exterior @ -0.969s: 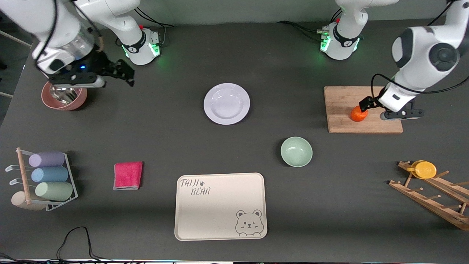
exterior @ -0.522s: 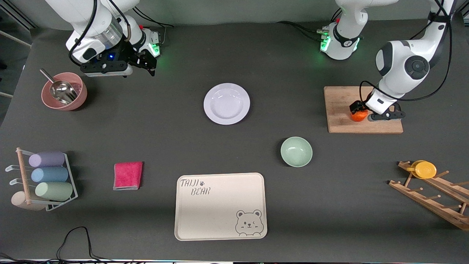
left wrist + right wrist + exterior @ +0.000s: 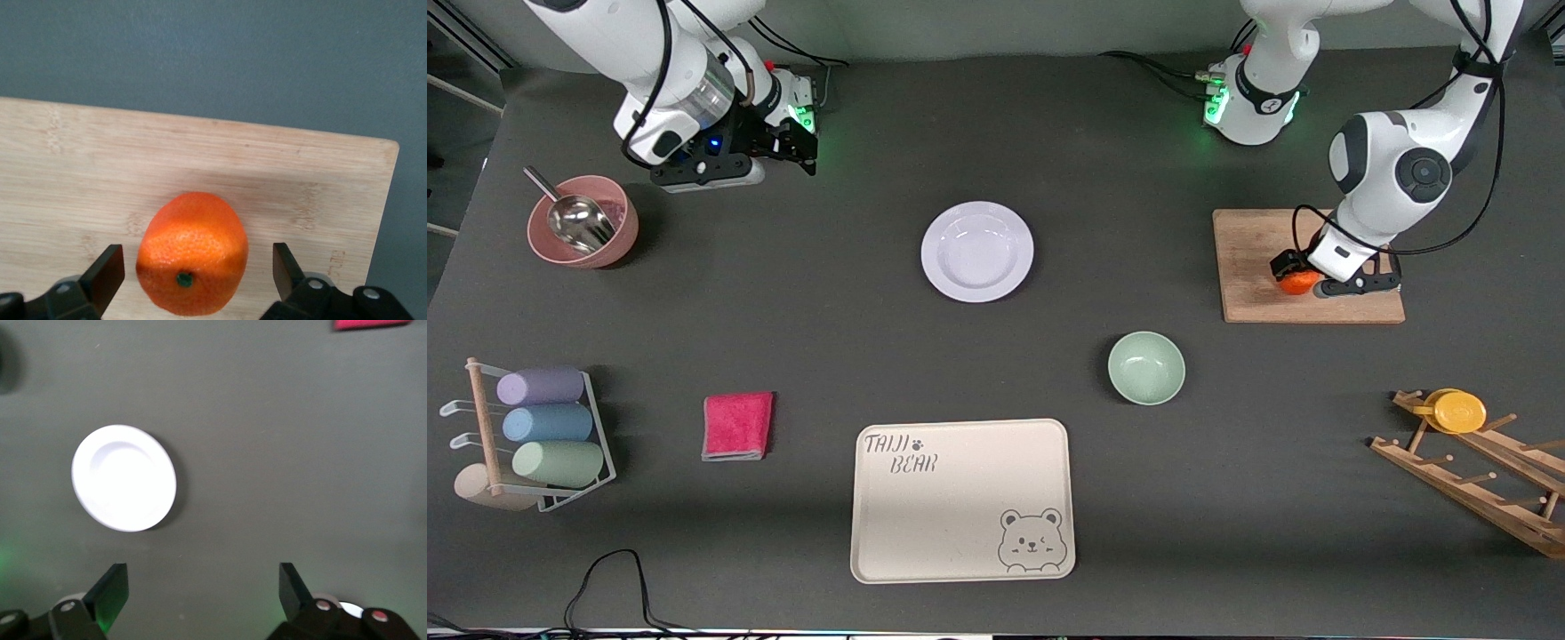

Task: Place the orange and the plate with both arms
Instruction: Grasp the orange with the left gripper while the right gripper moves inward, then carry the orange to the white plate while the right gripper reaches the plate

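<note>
Straddling the orange on the cutting board, the left gripper has jaws wide, empty, ready to close; the right gripper, open, hovers above the desk short of the central plate

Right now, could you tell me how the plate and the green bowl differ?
The plate is white with a lilac tint, wide and shallow; the green bowl is pale green, smaller and deeper. The plate lies farther from the front camera than the bowl. Both are round, empty and upright on the table.
</note>
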`<state>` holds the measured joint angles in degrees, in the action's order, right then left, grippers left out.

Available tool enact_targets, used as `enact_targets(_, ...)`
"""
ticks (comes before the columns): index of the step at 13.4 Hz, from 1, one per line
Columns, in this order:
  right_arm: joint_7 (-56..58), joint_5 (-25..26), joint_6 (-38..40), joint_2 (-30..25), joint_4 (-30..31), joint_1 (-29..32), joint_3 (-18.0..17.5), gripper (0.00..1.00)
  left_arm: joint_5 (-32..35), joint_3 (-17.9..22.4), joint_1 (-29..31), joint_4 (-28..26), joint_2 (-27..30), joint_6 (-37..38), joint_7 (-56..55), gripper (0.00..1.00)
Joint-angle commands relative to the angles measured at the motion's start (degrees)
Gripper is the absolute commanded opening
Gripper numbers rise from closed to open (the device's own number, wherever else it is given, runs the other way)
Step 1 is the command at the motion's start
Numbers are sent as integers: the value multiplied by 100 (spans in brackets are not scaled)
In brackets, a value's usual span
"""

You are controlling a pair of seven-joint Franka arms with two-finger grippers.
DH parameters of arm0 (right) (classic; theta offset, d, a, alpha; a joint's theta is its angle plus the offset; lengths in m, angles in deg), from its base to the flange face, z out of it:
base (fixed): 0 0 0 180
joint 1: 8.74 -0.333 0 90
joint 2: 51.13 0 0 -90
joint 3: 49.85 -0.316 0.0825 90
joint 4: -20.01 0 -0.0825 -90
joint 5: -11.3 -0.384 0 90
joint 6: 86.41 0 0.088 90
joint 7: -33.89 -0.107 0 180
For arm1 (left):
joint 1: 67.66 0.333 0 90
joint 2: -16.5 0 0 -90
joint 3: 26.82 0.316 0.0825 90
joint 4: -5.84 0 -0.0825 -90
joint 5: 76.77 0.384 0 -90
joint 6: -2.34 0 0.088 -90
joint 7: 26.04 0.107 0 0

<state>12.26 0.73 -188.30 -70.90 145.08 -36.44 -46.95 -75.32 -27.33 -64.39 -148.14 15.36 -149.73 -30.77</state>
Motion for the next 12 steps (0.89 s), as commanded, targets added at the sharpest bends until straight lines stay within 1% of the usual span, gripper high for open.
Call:
enact_targets(1, 544, -532, -461, -265, 596, -7, 175, 100, 48, -37, 50, -62, -35, -112, -141, 82)
enact_targets(2, 964, -847, -619, -265, 797, -7, 280, 100, 48, -37, 50, -62, -53, -112, -141, 72)
enact_targets(4, 1642, -1402, -1023, -265, 1272, -7, 517, 100, 31, -37, 50, -53, -96, -112, -141, 47)
enact_targets(5, 2027, -1648, -1286, -230, 1518, -7, 649, 100, -4, -37, 129, -53, -114, -112, -133, 29)
enact_targets(6, 2458, -1937, -1567, -186, 1755, -7, 694, 100, -4, -37, 216, -53, -132, -86, -124, 7)
enact_targets(7, 2819, -2306, -1814, -142, 2001, -7, 703, 100, -4, -46, 226, -27, -123, -8, -106, 0)
enact_targets(8, 3188, -2744, -2077, -72, 2221, -7, 712, 100, -4, -37, 217, -1, -62, 72, -89, 0)
enact_targets(9, 3557, -3201, -2262, 33, 2380, -7, 712, 100, -4, -46, 209, 113, 69, 429, -89, 0)
enact_targets(11, 4417, -4115, -2448, 305, 2592, -7, 712, 100, -57, -98, 165, 647, 490, 1831, -97, 0)
enact_targets(12, 4822, -4503, -2492, 472, 2653, -7, 764, 100, -231, -107, 8, 989, 657, 2518, -115, 0)
